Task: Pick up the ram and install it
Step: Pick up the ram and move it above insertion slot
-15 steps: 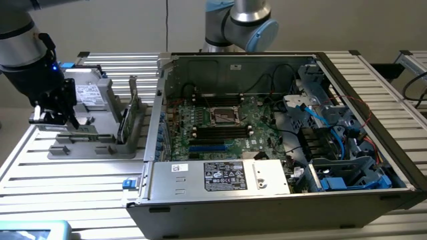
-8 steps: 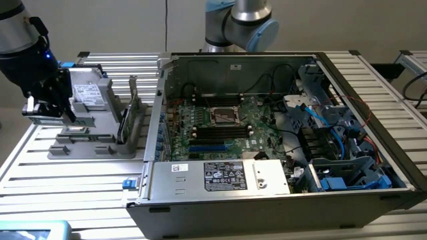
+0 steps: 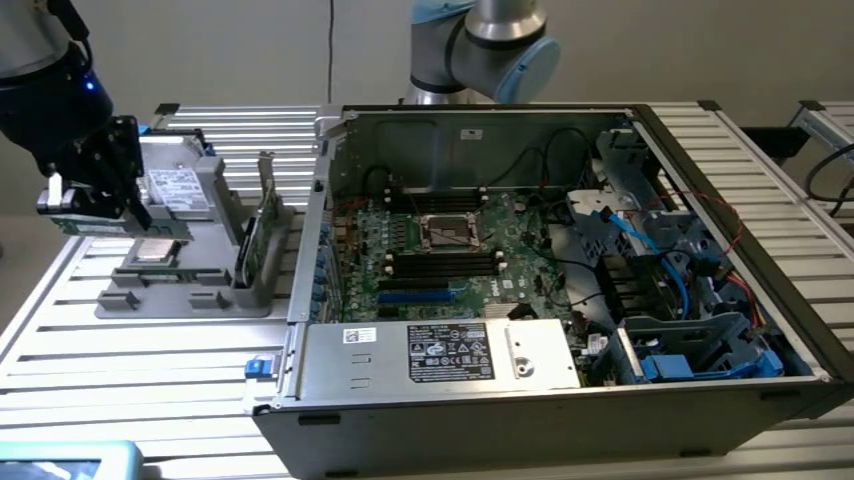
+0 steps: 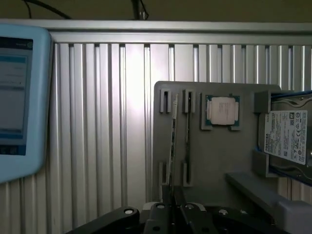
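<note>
Ribbed aluminium table [image 3: 147, 360] is carrying the whole job, with a grey parts tray [image 3: 187, 300] sitting at the exterior view's left and an open computer case [image 3: 400, 390] lying beside it on the right.

The ram [image 3: 100, 227] is hanging in the air over the left end of the tray, apparently pinched along its upper edge. It is lying level, its long axis running roughly across the exterior view and its broad face turned toward that camera. That heading is looking close to parallel with the black memory slots [image 3: 441, 262] on the motherboard [image 3: 467, 230], which is likely why it is being carried this way. A grip from above is also leaving the lower edge free to meet a slot.

The gripper [image 3: 96, 212] is pointing downward with its jaws drawn nearly together on the thin board. In the wrist view a narrow strip seen edge-on is running out from between the fingertips; it is probably the same stick.

Below and around it, the tray is holding a square processor chip [image 3: 154, 250], a hard drive [image 3: 174, 188] and an upright expansion card [image 3: 267, 230]. The case is standing well apart from the gripper.
</note>
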### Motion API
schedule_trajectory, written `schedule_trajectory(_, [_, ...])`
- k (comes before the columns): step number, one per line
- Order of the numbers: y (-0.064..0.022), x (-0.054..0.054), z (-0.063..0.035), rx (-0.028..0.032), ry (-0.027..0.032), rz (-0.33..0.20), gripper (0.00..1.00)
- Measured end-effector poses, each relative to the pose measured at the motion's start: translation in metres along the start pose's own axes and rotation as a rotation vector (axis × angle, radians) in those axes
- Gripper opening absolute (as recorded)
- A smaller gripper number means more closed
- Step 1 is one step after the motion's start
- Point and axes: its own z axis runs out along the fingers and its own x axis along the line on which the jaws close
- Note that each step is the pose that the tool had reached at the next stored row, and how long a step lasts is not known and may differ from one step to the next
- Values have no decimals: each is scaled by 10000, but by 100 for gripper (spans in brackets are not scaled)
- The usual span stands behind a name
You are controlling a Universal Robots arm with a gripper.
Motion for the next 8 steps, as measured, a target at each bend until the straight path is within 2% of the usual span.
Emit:
schedule_trajectory(6, [-118, 38, -96, -1, -5, -12, 14])
schedule_trajectory(8, [-145, 53, -133, -3, -46, -22, 14])
